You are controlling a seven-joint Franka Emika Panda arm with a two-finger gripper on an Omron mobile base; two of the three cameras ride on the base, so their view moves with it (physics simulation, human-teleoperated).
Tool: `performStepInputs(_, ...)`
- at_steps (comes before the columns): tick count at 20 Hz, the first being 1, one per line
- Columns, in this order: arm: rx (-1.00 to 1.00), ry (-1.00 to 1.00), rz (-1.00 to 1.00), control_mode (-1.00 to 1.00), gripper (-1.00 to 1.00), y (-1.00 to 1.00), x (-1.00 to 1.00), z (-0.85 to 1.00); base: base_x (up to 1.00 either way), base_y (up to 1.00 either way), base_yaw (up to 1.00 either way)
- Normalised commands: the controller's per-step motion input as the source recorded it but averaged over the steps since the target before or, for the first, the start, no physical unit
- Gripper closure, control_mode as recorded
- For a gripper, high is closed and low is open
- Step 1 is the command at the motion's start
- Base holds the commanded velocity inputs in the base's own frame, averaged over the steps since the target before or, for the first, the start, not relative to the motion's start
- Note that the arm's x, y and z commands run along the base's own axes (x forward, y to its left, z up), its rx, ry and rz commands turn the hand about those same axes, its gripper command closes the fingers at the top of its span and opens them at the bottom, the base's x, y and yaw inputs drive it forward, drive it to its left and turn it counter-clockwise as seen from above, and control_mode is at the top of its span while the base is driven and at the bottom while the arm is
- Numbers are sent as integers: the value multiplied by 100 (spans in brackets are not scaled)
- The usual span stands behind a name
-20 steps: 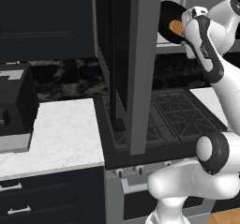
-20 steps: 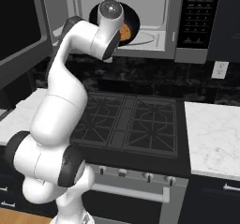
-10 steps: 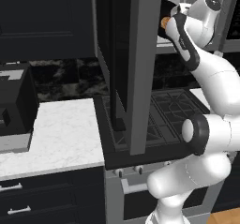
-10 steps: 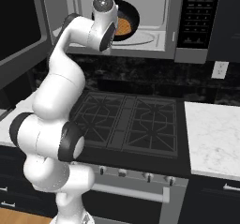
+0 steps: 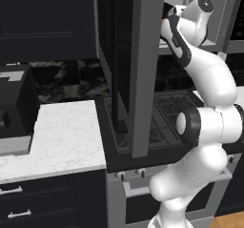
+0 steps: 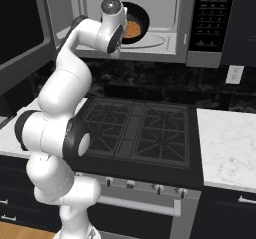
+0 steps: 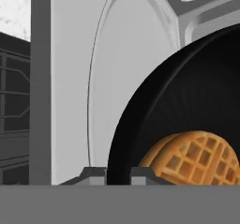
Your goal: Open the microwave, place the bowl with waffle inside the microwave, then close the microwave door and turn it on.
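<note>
The small shallow black bowl (image 6: 134,29) holding a golden waffle (image 7: 194,158) is inside the wide grey-framed microwave (image 6: 150,18), above the round pale turntable (image 7: 126,82). The two-finger gripper (image 7: 118,174) pinches the bowl's rim between narrow jaws. The broad dark-windowed microwave door (image 5: 128,69) stands open. Advice: lower level onto the turntable's centre, release only once seated, then withdraw straight.

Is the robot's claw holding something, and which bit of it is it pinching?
Yes. The claw pinches the small round black bowl by its rim, one fingertip either side of the edge. The golden waffle sits inside the bowl.
</note>
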Motion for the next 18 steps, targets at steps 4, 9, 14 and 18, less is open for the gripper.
performStepInputs(4, 0, 0, 0, -100, 100, 1, 22, -30, 0, 0, 0)
performStepInputs(9, 0, 0, 0, -100, 100, 3, 26, -32, 0, 0, 0)
performStepInputs(14, 0, 0, 0, -100, -100, 11, 27, -26, 0, 0, 0)
performStepInputs(18, 0, -7, 0, -100, -100, 7, 14, -8, 0, 0, 0)
